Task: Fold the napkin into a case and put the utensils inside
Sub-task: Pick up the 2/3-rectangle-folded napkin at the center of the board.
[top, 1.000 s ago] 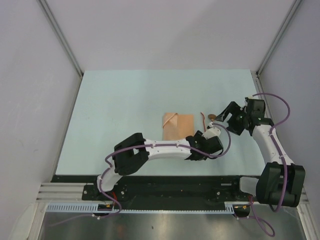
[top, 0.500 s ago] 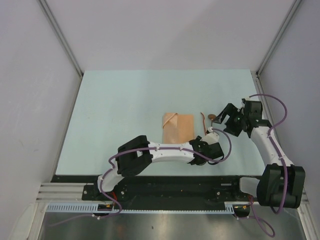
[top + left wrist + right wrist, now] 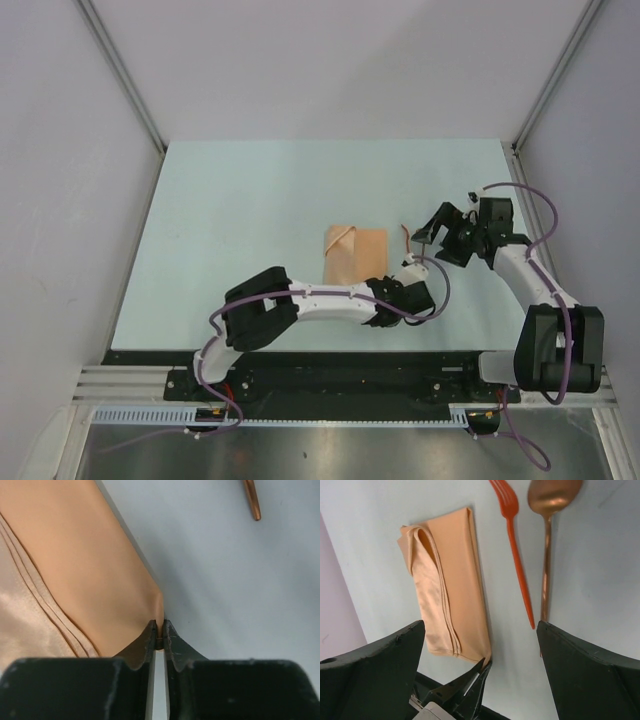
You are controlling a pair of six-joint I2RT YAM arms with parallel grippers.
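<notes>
Change over the last second: the left claw (image 3: 160,627) has narrowed and moved in, and is now clamped on the napkin (image 3: 357,252) at its 5 o'clock corner. The right claw (image 3: 480,625) has drifted toward 9 o'clock and hangs above the desk (image 3: 250,200), fingers spread wide, holding nothing.

Napkin: peach-orange, folded to a rectangle, mid-desk (a loose fold shows at its 11 o'clock corner).

Fork (image 3: 518,570) and spoon (image 3: 546,565): side by side at the napkin's 3 o'clock, apart from it.

Desk: pale mint.

Walls (image 3: 330,60): plain grey-white panels with metal corner strips.
</notes>
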